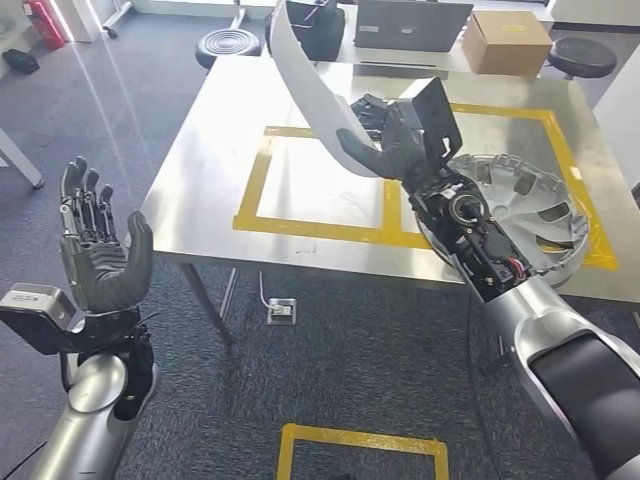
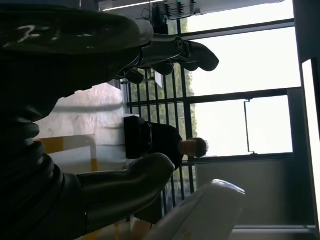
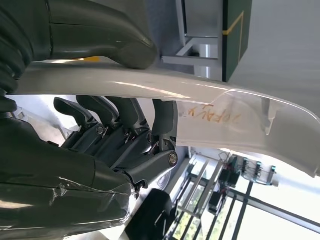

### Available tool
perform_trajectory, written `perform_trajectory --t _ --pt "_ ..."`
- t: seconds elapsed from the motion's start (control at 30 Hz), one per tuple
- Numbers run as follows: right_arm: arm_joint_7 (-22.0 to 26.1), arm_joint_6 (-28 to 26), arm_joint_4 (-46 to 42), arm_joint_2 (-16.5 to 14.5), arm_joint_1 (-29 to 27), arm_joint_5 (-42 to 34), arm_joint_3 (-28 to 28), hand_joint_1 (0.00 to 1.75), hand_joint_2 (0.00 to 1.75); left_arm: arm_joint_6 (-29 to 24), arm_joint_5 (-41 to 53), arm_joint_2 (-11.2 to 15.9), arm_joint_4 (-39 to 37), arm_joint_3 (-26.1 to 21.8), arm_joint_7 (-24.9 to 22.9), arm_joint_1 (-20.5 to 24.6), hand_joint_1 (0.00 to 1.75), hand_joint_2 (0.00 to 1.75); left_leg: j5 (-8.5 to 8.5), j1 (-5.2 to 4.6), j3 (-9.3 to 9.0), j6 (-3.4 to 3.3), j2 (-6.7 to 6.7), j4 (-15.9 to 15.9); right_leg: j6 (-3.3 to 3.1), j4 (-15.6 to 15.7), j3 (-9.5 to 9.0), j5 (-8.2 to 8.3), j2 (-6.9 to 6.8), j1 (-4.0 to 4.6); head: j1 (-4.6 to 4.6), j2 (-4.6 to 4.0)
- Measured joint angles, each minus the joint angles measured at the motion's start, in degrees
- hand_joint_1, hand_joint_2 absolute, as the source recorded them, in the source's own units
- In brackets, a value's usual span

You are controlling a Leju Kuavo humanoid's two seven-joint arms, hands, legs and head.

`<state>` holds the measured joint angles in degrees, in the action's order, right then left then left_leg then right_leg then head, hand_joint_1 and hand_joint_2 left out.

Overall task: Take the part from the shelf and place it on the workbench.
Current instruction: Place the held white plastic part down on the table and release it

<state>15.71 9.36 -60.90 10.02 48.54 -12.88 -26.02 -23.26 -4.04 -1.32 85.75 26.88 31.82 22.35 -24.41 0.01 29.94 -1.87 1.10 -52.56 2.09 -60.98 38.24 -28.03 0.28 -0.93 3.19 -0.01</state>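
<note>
A: Scanning from the left: the left hand [image 1: 102, 255] is raised off the table's near-left corner, upright, fingers apart, holding nothing. Agreed?

B: Agreed. Further right, the right hand [image 1: 386, 138] grips the part [image 1: 309, 80], a long curved white panel, thumb on one face and fingers on the other. The part hangs in the air above the workbench [image 1: 219, 150], slanting up toward the far side.

A: So the carrying is done, I judge, and the placing is in hand. What does the next move call for?

B: Lowering the part onto bare steel, probably inside the yellow-taped frame [image 1: 253, 190], then letting the fingers go. It needs to stay well apart from the silver wheel cover [image 1: 540, 205] lying under the right forearm.

A: And the surroundings?

B: Brushed metal top, reflective. Past it a round black stool [image 1: 226, 42], a laptop [image 1: 411, 22], and a cardboard box [image 1: 506, 42]. Grey carpet below, with another yellow-taped square [image 1: 362, 440] on the floor
</note>
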Motion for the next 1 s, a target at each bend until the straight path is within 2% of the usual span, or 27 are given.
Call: perform_trajectory --t 0.03,0.07,0.1,0.17,0.2,0.23,0.27,0.3,0.33,0.37,0.4,0.43,0.47,0.5,0.53,0.57,0.6,0.63,0.7,0.73,0.77,0.83,0.87,0.9,0.93,0.97,1.0 --pt "0.27 0.01 0.94 -0.07 0.33 0.20 -0.02 1.75 1.75 0.04 -0.01 -0.09 -0.10 0.01 -0.01 0.00 0.00 1.75 -0.86 -0.03 -0.77 0.26 0.10 -0.14 -0.16 3.70 -0.27 4.16 -0.07 0.07 0.07 0.00" --pt "0.45 0.01 1.82 -0.15 0.60 0.43 -0.03 1.75 1.75 0.08 -0.01 -0.16 -0.21 0.01 -0.01 0.05 0.00 1.75 -1.60 -0.04 -1.25 0.60 0.17 -0.22 -0.46 6.30 -0.67 7.58 -0.10 0.21 0.04 0.00" --pt "0.60 0.04 2.60 -0.26 0.88 0.63 -0.06 1.75 1.75 0.15 -0.01 -0.24 -0.33 0.02 0.01 0.10 0.00 1.75 -2.12 -0.03 -1.54 0.97 0.25 -0.35 -0.85 7.65 -0.91 9.42 -0.13 0.43 0.01 0.00" --pt "0.81 0.08 3.49 -0.54 1.74 0.86 -0.07 1.75 1.75 0.31 -0.01 -0.40 -0.45 0.02 0.04 0.22 0.00 1.75 -2.18 0.02 -1.20 1.70 0.25 -1.53 -1.65 7.96 -1.84 9.13 -0.06 0.66 -0.01 0.01" --pt "0.95 0.10 3.81 -0.71 2.32 0.88 -0.07 1.75 1.75 0.38 0.00 -0.47 -0.47 0.02 0.07 0.27 0.00 1.75 -1.57 0.08 -0.04 2.00 0.14 -3.67 -2.02 8.09 -2.29 8.77 -0.03 0.61 -0.06 0.01" --pt "1.06 0.09 4.18 -0.85 2.90 0.87 -0.07 1.75 1.75 0.40 0.00 -0.50 -0.48 0.02 0.08 0.32 0.00 1.75 -0.93 0.10 1.98 2.23 0.00 -6.89 -2.38 8.23 -2.84 8.38 0.01 0.53 -0.21 0.01" --pt "1.13 0.08 4.59 -1.02 3.30 0.87 -0.07 1.75 1.75 0.41 0.00 -0.48 -0.52 0.02 0.09 0.32 0.00 1.75 -0.80 0.14 4.76 2.40 -0.15 -10.89 -2.67 8.34 -3.49 7.89 0.06 0.46 -0.45 0.01" --pt "1.18 0.08 5.06 -1.13 3.50 0.87 -0.09 1.75 1.75 0.42 0.00 -0.45 -0.60 0.02 0.10 0.28 0.00 1.75 -1.44 0.17 7.81 2.54 -0.25 -14.77 -2.92 8.37 -4.06 7.30 0.07 0.47 -0.71 0.01" --pt "1.18 0.07 5.52 -1.22 3.52 0.90 -0.11 1.75 1.75 0.42 -0.01 -0.42 -0.69 0.02 0.11 0.21 0.00 1.75 -3.08 0.16 10.62 2.63 -0.31 -17.72 -3.05 8.38 -4.70 6.65 0.11 0.50 -0.91 0.01" --pt "1.18 0.09 5.91 -1.35 3.46 0.96 -0.18 1.75 1.75 0.42 -0.02 -0.38 -0.81 0.02 0.11 0.14 0.00 1.75 -5.01 0.16 12.90 2.70 -0.34 -19.32 -3.10 8.38 -5.47 5.95 0.19 0.54 -1.15 0.01" --pt "1.18 0.10 6.26 -1.47 3.41 1.03 -0.25 1.75 1.75 0.42 -0.02 -0.36 -0.91 0.02 0.11 0.09 0.00 1.75 -6.44 0.12 14.33 2.67 -0.35 -19.22 -3.10 8.37 -6.34 5.27 0.26 0.56 -1.37 0.01" --pt "1.21 0.11 6.58 -1.60 3.40 1.12 -0.32 1.75 1.75 0.42 -0.02 -0.34 -0.99 0.02 0.13 0.08 0.00 1.75 -6.60 0.05 14.86 2.48 -0.37 -17.40 -3.08 8.35 -7.28 4.55 0.36 0.57 -1.63 0.01" --pt "1.29 0.12 6.94 -1.75 3.43 1.25 -0.40 1.75 1.75 0.42 -0.01 -0.34 -1.07 0.02 0.20 0.08 0.00 1.75 -5.01 -0.11 14.56 2.13 -0.37 -13.95 -3.03 8.34 -8.25 3.82 0.44 0.57 -1.93 0.01" --pt "1.42 0.11 7.38 -1.88 3.46 1.38 -0.45 1.75 1.75 0.41 0.01 -0.34 -1.15 0.02 0.32 0.09 0.00 1.75 -1.46 -0.37 13.69 1.59 -0.37 -9.43 -2.96 8.33 -9.04 3.13 0.50 0.57 -2.23 0.01" --pt "1.60 0.11 7.88 -1.99 3.46 1.51 -0.50 1.75 1.75 0.40 0.02 -0.34 -1.23 0.02 0.50 0.10 0.00 1.75 2.82 -0.67 12.80 1.11 -0.33 -4.74 -2.81 8.18 -9.66 2.38 0.64 0.67 -2.55 0.01" --pt "1.74 0.10 8.39 -2.06 3.42 1.61 -0.55 1.75 1.75 0.40 0.03 -0.34 -1.31 0.02 0.68 0.10 0.00 1.75 6.59 -0.91 12.03 0.74 -0.22 -1.43 -2.60 8.05 -10.00 1.64 0.80 0.77 -2.76 0.01" --pt "1.84 0.10 8.85 -2.09 3.33 1.66 -0.60 1.75 1.75 0.40 0.06 -0.34 -1.38 0.02 0.85 0.10 0.00 1.75 9.25 -1.07 11.61 0.54 -0.09 0.44 -2.38 7.92 -10.19 0.93 0.96 0.87 -2.83 0.01" --pt "1.90 0.08 9.21 -2.11 3.26 1.69 -0.62 1.75 1.75 0.44 0.09 -0.38 -1.46 0.02 0.97 0.14 0.00 1.75 10.16 -1.09 11.46 0.51 0.04 0.93 -2.09 7.85 -10.39 0.31 1.14 0.97 -2.87 0.01" --pt "1.93 -0.08 9.68 -2.10 3.29 1.89 -0.57 1.75 1.75 0.70 0.10 -0.60 -1.68 0.02 1.13 0.34 0.00 1.75 9.94 -0.77 10.94 0.38 0.06 0.61 -1.54 7.69 -10.73 -0.93 1.18 0.98 -2.74 0.01" --pt "1.97 -0.18 9.93 -2.10 3.41 2.12 -0.52 1.75 1.75 0.89 0.07 -0.77 -1.81 0.02 1.20 0.50 0.00 1.75 9.59 -0.57 10.56 0.17 -0.01 0.66 -1.23 6.59 -10.41 -1.83 1.02 0.98 -2.54 0.01" --pt "2.05 -0.33 10.26 -2.10 3.52 2.45 -0.50 1.75 1.75 1.13 0.03 -0.94 -1.99 0.03 1.31 0.67 0.00 1.75 9.24 -0.41 10.13 -0.03 -0.08 0.79 -0.95 4.08 -9.32 -3.17 0.83 0.94 -2.19 0.01" --pt "2.27 -0.51 11.35 -2.14 3.49 3.32 -0.67 1.75 1.75 1.48 -0.02 -1.25 -2.52 0.08 1.60 0.94 0.00 1.75 8.45 -0.30 9.45 -0.34 -0.14 0.81 -0.47 -4.48 -4.71 -6.32 0.52 0.78 -1.50 0.01" --pt "2.37 -0.62 12.03 -2.16 3.34 3.66 -0.80 1.75 1.75 1.58 -0.03 -1.38 -2.87 0.12 1.73 1.01 0.00 1.75 8.09 -0.26 9.15 -0.36 -0.12 0.78 -0.26 -8.51 -2.10 -7.22 0.50 0.65 -1.30 0.01" --pt "2.45 -0.72 12.69 -2.17 3.17 3.90 -0.92 1.75 1.75 1.61 -0.05 -1.50 -3.21 0.16 1.83 1.03 0.00 1.75 7.73 -0.19 8.87 -0.32 -0.07 0.71 -0.05 -10.71 -0.19 -7.07 0.48 0.51 -1.12 0.01" --pt "2.51 -0.82 13.27 -2.17 3.07 4.02 -0.99 1.75 1.75 1.62 -0.07 -1.61 -3.49 0.20 1.89 1.03 0.00 1.75 7.36 -0.11 8.57 -0.22 0.02 0.55 0.17 -10.43 0.62 -5.66 0.43 0.33 -0.87 0.01" --pt "2.60 -0.90 13.72 -2.17 3.08 4.07 -1.03 1.75 1.75 1.64 -0.11 -1.69 -3.73 0.24 1.91 1.06 0.00 1.75 6.94 0.00 8.27 -0.04 0.12 0.28 0.41 -7.64 0.21 -3.13 0.36 0.13 -0.56 0.01" --pt "2.75 -0.94 14.14 -2.18 3.23 4.15 -1.09 1.75 1.75 1.72 -0.17 -1.78 -3.93 0.26 1.92 1.13 0.00 1.75 6.45 0.10 7.99 0.22 0.21 -0.09 0.66 -3.27 -1.05 -0.07 0.26 -0.10 -0.24 0.01"
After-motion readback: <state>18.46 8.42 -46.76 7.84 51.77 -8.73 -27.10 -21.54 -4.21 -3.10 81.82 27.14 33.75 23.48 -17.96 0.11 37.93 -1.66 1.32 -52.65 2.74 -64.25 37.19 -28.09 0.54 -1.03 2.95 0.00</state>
